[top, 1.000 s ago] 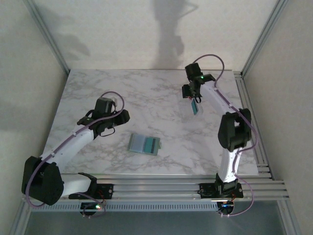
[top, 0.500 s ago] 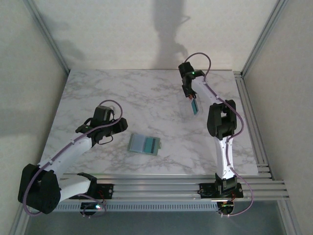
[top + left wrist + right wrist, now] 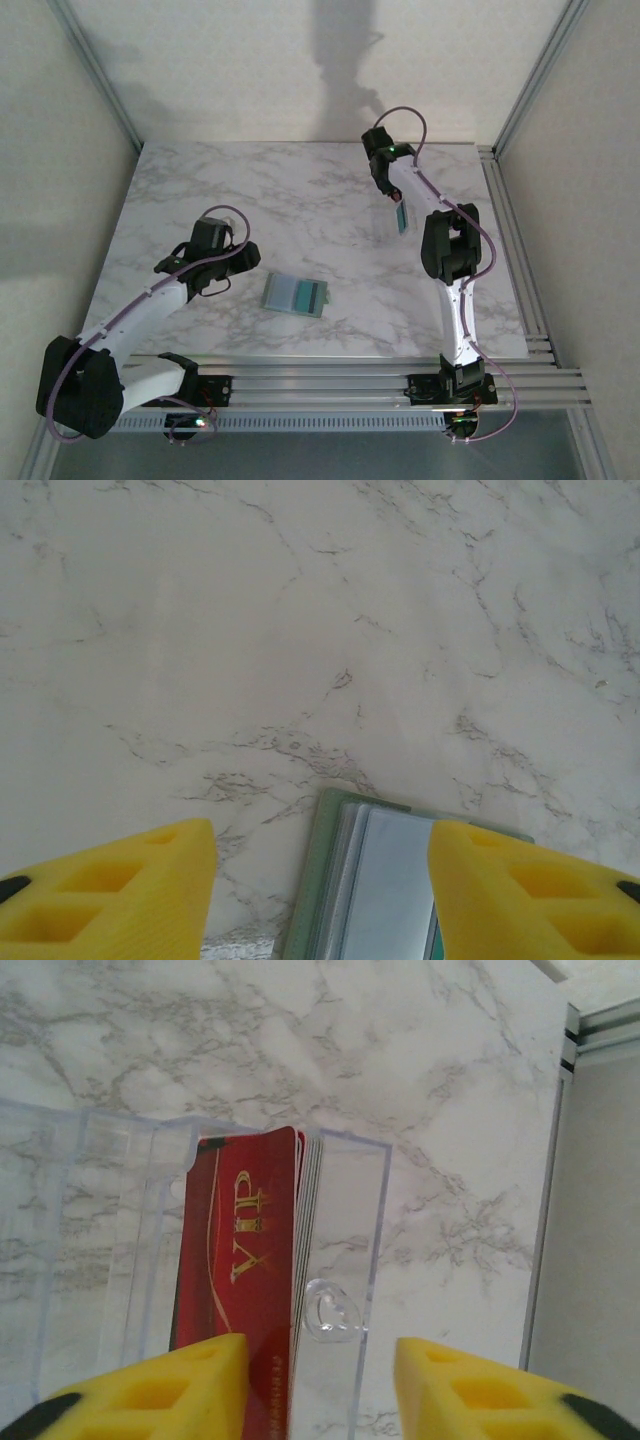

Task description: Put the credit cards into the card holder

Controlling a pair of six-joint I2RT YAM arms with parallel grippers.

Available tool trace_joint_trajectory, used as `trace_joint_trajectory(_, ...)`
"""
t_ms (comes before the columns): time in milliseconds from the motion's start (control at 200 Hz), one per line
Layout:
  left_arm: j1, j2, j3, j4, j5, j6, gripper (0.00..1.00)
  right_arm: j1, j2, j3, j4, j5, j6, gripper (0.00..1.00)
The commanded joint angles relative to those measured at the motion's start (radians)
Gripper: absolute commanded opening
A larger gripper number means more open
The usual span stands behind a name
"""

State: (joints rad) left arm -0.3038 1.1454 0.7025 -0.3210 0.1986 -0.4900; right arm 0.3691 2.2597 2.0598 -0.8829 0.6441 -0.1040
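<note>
Table (image 3: pixel 300 190): white marble with grey veins, framed by aluminium rails at the near and right edges.
Left gripper (image 3: pixel 250 256): low over the left half of the table, pointing toward the card holder; in the left wrist view (image 3: pixel 320 840) yellow fingers (image 3: pixel 120 880) spread wide, nothing between them but bare marble and the holder's edge.
Card holder (image 3: pixel 296 295): flat on the marble near the front centre, just beside the left gripper and apart from it; sage-green border (image 3: pixel 318 870) with clear sleeves and a pale panel inside, teal band across the middle in the top view.
Right gripper (image 3: pixel 396 198): at the far right of the table, well apart from the holder; fingers (image 3: pixel 470 1390) part open above a clear case (image 3: pixel 345 1210), closing.
Clear case, top view (image 3: pixel 402 217): lying on the table below the fingers, contents showing teal.
Credit cards (image 3: pixel 245 1260): stacked inside the case, red card with gold "VIP" lettering uppermost, edges of further cards visible along its right side; colours of the lower cards not distinguishable.
</note>
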Motion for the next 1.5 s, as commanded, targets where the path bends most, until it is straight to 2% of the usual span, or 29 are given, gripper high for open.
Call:
trace_joint_trajectory(0, 0.009, -0.021, -0.020, 0.017, -0.018, -0.019, 0.57, 0.006, 0.002, 0.049, -0.023, 0.064, -0.009, 0.36)
trace_joint_trajectory(230, 0.009, -0.015, -0.028, 0.016, -0.026, -0.015, 0.56, 0.007, 0.024, 0.080, -0.052, 0.034, -0.006, 0.14)
trace_joint_trajectory(476, 0.009, -0.001, -0.029, 0.018, -0.023, -0.010, 0.56, 0.006, 0.005, 0.042, -0.055, -0.020, 0.025, 0.09)
trace_joint_trajectory(611, 0.009, 0.008, -0.012, 0.003, -0.010, -0.004, 0.56, 0.005, -0.041, 0.018, -0.058, -0.096, 0.061, 0.01)
trace_joint_trajectory(841, 0.010, 0.020, 0.015, 0.034, 0.117, -0.025, 0.56, 0.000, -0.142, -0.061, -0.068, -0.225, 0.182, 0.00)
trace_joint_trajectory(1041, 0.009, 0.021, 0.038, 0.080, 0.242, -0.059, 0.55, -0.008, -0.201, -0.108, -0.032, -0.234, 0.234, 0.00)
trace_joint_trajectory(1166, 0.009, -0.008, 0.038, 0.149, 0.317, -0.098, 0.55, -0.014, -0.234, -0.078, -0.036, -0.254, 0.246, 0.00)
trace_joint_trajectory(1292, 0.009, -0.036, 0.050, 0.246, 0.372, -0.165, 0.55, -0.015, -0.343, -0.154, 0.030, -0.374, 0.280, 0.00)
trace_joint_trajectory(1497, 0.009, -0.075, 0.084, 0.409, 0.420, -0.250, 0.62, -0.012, -0.637, -0.479, 0.340, -0.734, 0.428, 0.00)
